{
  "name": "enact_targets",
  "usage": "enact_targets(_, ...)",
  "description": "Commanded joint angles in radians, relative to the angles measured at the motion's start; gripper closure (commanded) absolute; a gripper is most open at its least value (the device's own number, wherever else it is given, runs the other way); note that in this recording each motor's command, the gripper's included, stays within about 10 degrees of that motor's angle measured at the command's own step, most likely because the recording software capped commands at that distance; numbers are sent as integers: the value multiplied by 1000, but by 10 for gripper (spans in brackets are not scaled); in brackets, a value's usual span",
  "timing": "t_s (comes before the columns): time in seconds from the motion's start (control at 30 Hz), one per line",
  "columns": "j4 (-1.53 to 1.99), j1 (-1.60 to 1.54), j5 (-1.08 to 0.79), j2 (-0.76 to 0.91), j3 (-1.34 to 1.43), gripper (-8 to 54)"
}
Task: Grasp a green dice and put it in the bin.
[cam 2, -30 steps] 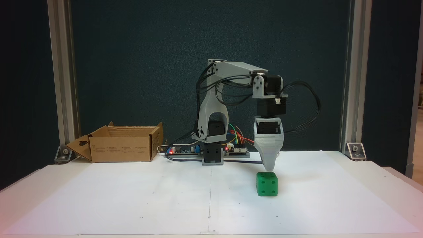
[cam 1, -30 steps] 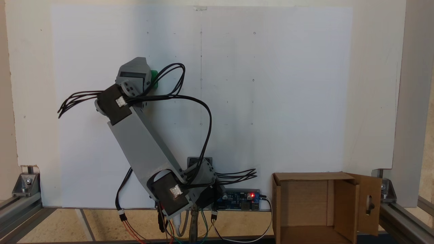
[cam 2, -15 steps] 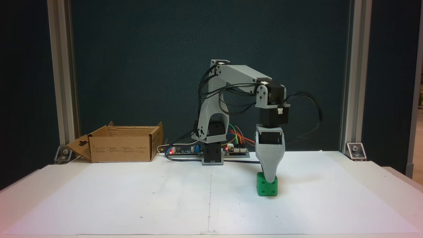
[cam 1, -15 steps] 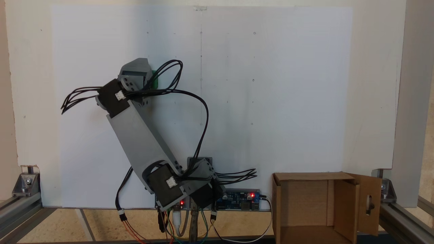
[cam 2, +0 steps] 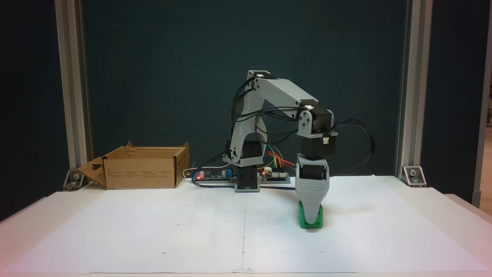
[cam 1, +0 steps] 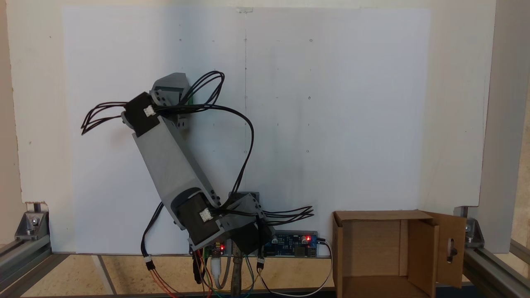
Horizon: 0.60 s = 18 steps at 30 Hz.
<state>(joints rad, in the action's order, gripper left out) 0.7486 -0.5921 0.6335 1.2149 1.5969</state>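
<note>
The green dice (cam 2: 302, 216) sits on the white paper, right of centre in a fixed view. My grey gripper (cam 2: 312, 220) points straight down over it, and the front jaw covers most of the dice's near face, reaching almost to the paper. The other jaw is hidden behind, so the gap does not show. From above, the gripper's housing (cam 1: 170, 84) hides the dice except for a thin green sliver (cam 1: 191, 99). The bin (cam 2: 140, 173), a brown cardboard box, stands open at the back left of that view, and at the lower right (cam 1: 372, 238) in the view from above.
The arm's base and its circuit boards (cam 2: 246, 177) with coloured wires stand at the back centre. Black cables (cam 2: 361, 142) loop out to the right of the wrist. The bin's slotted flap (cam 2: 91, 169) hangs open. Aluminium frame posts (cam 2: 73, 96) flank the table.
The gripper has come down from just above the dice until its jaw reaches over the dice's face, close to the paper. The dice has stayed in place.
</note>
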Motion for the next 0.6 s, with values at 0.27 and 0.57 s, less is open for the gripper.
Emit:
enact_targets(0.27,-21,5,66,-11,-18,42)
enact_targets(0.57,-32,12,66,-17,-18,43)
